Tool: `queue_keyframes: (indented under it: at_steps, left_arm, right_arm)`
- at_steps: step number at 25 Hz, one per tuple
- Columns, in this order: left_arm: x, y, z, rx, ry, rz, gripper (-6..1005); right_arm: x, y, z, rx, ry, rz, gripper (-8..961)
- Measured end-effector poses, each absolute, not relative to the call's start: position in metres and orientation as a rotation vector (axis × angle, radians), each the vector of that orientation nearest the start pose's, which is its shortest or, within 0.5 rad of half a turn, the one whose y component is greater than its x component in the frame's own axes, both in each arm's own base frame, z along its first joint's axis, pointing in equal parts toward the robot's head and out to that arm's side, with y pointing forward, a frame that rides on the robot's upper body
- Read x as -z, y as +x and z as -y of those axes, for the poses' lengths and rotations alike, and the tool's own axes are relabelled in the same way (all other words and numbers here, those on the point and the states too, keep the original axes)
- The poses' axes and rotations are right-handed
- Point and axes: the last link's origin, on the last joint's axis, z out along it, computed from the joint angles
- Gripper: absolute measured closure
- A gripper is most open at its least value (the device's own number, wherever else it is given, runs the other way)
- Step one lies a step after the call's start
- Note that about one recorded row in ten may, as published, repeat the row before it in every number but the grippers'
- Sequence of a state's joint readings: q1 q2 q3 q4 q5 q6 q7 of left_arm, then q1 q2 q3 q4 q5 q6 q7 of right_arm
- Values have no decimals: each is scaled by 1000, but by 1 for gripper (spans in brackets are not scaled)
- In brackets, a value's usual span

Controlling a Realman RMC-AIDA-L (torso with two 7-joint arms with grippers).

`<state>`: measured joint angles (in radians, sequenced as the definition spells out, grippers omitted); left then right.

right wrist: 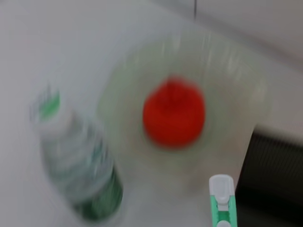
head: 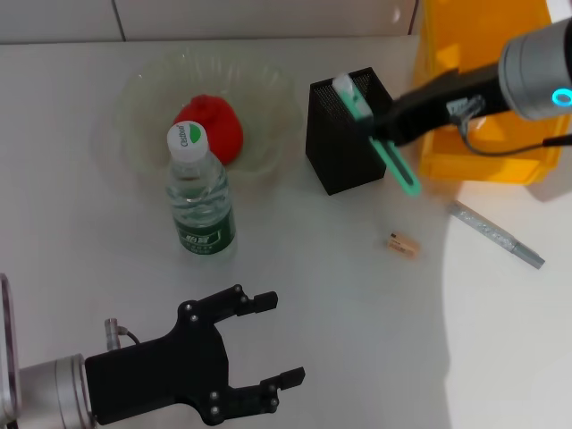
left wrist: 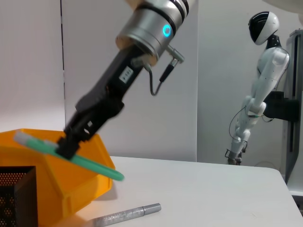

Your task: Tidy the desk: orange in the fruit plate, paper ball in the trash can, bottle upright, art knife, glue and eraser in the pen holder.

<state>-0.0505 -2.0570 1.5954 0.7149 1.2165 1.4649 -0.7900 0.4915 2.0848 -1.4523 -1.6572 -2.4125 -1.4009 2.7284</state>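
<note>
Green art knife (head: 384, 147) tilted, white end at the mesh pen holder (head: 344, 138) rim, lower end hanging past its right side. Right gripper (head: 393, 125) clamped on its middle, arm reaching in from the far right over the yellow bin (head: 483, 143). Left gripper (head: 259, 344) low at near left, fingers apart, holding nothing. Bottle (head: 200, 192) upright beside the fruit plate (head: 143, 116) holding the orange (head: 210, 125). Eraser (head: 403, 243) and glue (head: 496, 234) lie on the desk (head: 340, 313), right of the holder.

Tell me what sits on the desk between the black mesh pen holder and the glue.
In the head view, only the small tan eraser lies between the black mesh pen holder and the glue; otherwise bare white desk.
</note>
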Motion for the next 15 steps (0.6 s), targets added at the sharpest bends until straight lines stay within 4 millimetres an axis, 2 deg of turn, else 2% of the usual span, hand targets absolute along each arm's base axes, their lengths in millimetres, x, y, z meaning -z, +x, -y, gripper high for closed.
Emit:
queue_keyframes:
  at_steps: [1, 2, 3, 4, 6, 8, 11, 15]
  left_arm:
    - [66, -274, -196, 929, -2726, 171, 191]
    - [66, -273, -196, 929, -2726, 171, 191]
    - [66, -273, -196, 930, -2726, 170, 191]
    - [66, -273, -196, 930, -2726, 169, 191]
    - [66, -273, -197, 930, -2725, 166, 191]
    - [66, -273, -197, 930, -2725, 165, 191]
    - [66, -273, -197, 929, -2725, 169, 191]
    - [66, -274, -197, 928, -2725, 178, 191]
  right_arm:
    - [-32, 110, -354, -213, -2507, -791, 787]
    - [-32, 110, -354, -213, -2507, -791, 787]
    - [-43, 109, -362, -402, -2460, -727, 786]
    - [-43, 109, -362, -402, -2460, -727, 786]
    - [-45, 115, -374, -561, -2403, -648, 786]
    - [-43, 119, -379, -592, -2389, -629, 786]
    - [-27, 133, -393, -639, -2381, -595, 786]
    - [-18, 139, -401, -657, -2382, -579, 786]
